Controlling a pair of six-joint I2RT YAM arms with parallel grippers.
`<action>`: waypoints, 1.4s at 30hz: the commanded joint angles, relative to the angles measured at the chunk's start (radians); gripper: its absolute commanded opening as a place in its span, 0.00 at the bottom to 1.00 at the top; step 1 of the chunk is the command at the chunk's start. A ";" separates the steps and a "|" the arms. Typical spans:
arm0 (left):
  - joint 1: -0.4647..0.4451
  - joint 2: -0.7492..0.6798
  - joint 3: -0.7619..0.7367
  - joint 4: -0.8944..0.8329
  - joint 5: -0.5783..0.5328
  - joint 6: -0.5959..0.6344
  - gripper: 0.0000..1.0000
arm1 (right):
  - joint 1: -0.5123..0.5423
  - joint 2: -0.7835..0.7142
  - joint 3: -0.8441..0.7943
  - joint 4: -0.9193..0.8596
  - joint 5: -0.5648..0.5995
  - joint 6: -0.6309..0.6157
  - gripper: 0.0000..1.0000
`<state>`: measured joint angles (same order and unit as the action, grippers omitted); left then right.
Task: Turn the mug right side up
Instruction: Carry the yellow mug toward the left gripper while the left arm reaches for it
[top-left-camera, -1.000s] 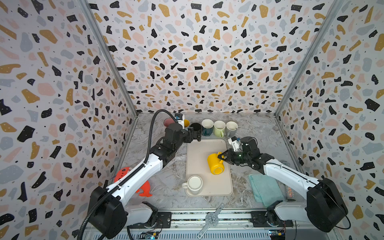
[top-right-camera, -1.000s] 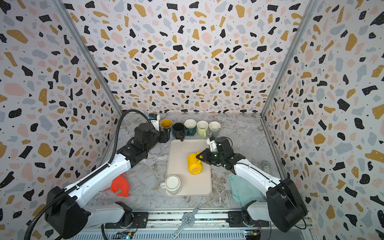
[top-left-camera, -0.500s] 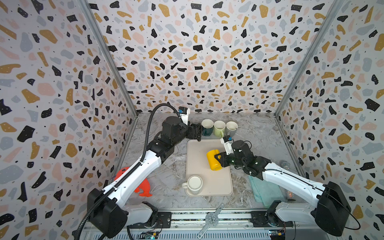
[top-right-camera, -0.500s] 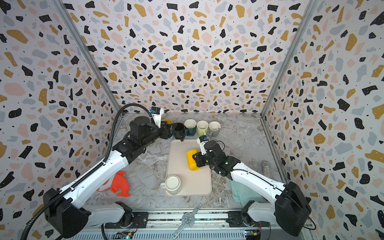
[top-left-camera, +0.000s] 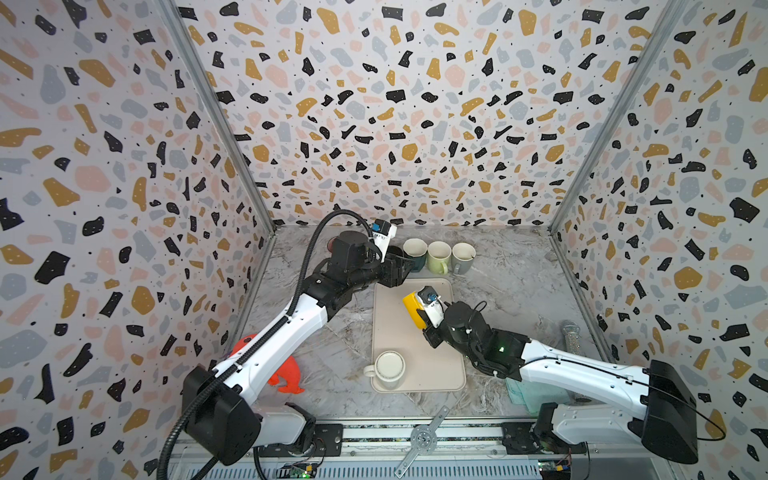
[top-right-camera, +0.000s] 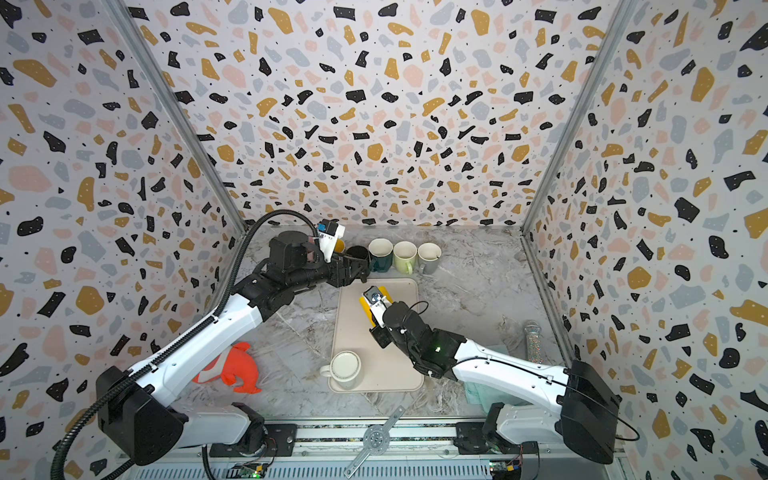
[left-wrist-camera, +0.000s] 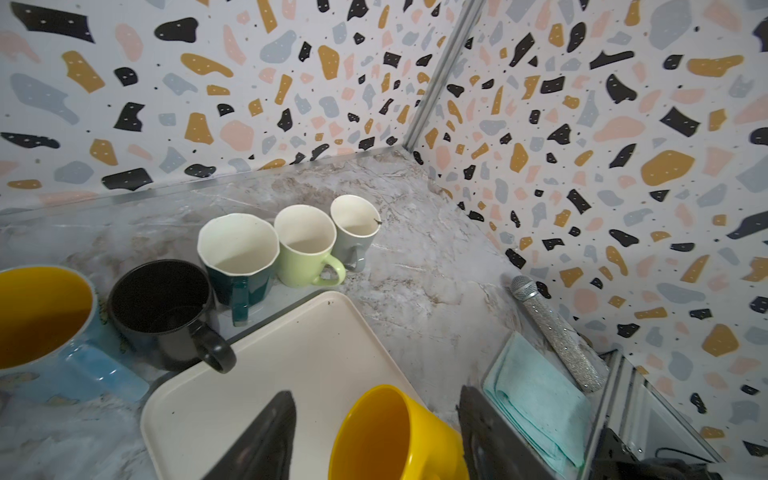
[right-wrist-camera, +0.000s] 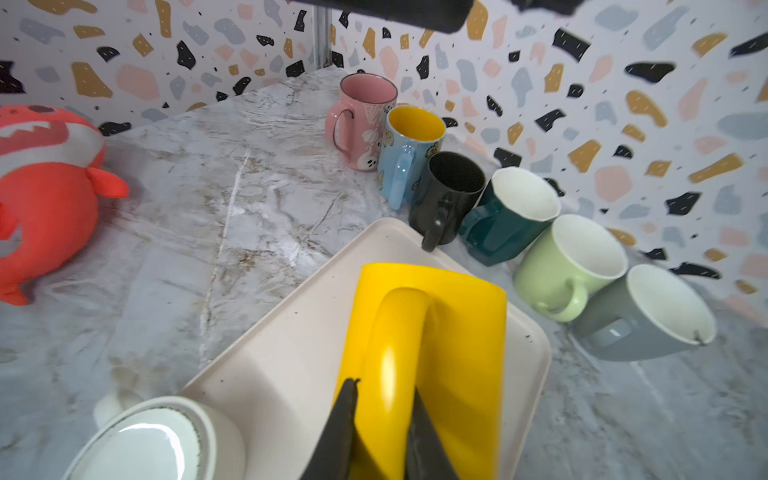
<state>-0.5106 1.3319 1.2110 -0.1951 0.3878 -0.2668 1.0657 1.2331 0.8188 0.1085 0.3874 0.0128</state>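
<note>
right jaws are clamped on the handle (right-wrist-camera: 397, 324) of the yellow mug (right-wrist-camera: 461, 353). its body sits just beyond their tips and looks lifted clear of the tray (top-left-camera: 399, 332). the mug's long axis runs straight away from those jaws, near level, mouth leading toward the left jaws. these stand apart, gripping nothing, just in front of that mouth. the right arm has the hold, so the turn looks to be its job: the mouth must swing upward. the mug is plain glossy yellow with a thick handle.

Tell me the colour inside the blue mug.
Yellow; the blue mug shows best in the right wrist view.
</note>
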 joint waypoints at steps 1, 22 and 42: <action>0.007 -0.002 0.047 -0.011 0.129 0.027 0.64 | 0.015 -0.015 -0.027 0.220 0.220 -0.183 0.00; 0.006 0.044 0.089 -0.124 0.384 0.090 0.63 | 0.034 0.192 -0.237 1.272 0.389 -1.017 0.00; -0.008 0.110 0.073 -0.074 0.428 0.035 0.62 | 0.065 0.322 -0.236 1.561 0.363 -1.252 0.00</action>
<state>-0.5121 1.4345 1.2655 -0.3122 0.7910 -0.2218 1.1244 1.5726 0.5694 1.5204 0.7601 -1.1912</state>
